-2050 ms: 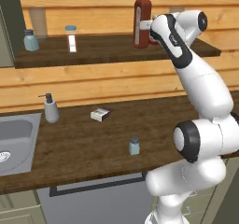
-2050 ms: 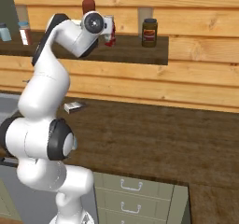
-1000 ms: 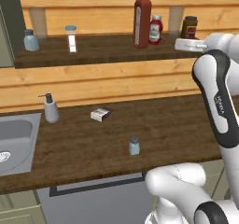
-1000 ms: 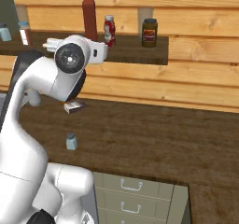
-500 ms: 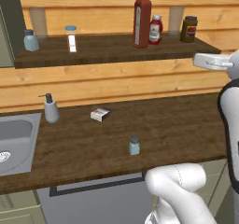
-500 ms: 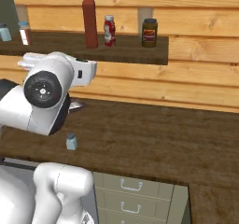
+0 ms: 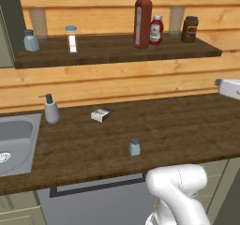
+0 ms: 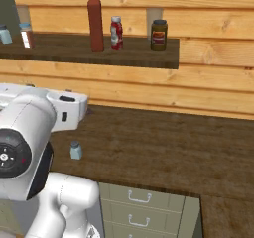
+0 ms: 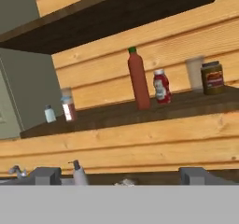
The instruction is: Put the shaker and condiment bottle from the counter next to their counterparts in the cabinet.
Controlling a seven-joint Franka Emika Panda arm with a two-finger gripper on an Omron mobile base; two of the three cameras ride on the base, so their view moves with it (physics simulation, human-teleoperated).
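The pincer (image 9: 119, 175) stands wide open and holds nothing; its two dark tips rise well apart at the bottom of the hand view, one near the sink tap, the other toward the right, touching no object. It faces the cabinet (image 7: 117, 55) from a distance. The red bottle (image 7: 143, 20) stands upright on the cabinet board, toward its right end, just beside the short red bottle (image 7: 156, 30), which sits to its right and a little further back. A brown jar (image 7: 189, 29) stands near the board's right end, apart from both. At the board's left end sits a pale shaker (image 7: 31, 40), and near it a clear jar (image 7: 71, 39) with a white label. The other shaker (image 7: 135, 146) stands upright on the desk (image 7: 187, 125), close to its front edge and about midway along it, with bare wood all round it. A small white box (image 7: 101, 115) lies further back on the desk, left of the shaker and well apart from it. A pump dispenser (image 7: 50, 109) stands near the back edge by the sink (image 7: 18, 137), at the desk's left end. Part of the white arm (image 8: 30, 133) fills the lower left of the right base view, just beside the desk shaker there.
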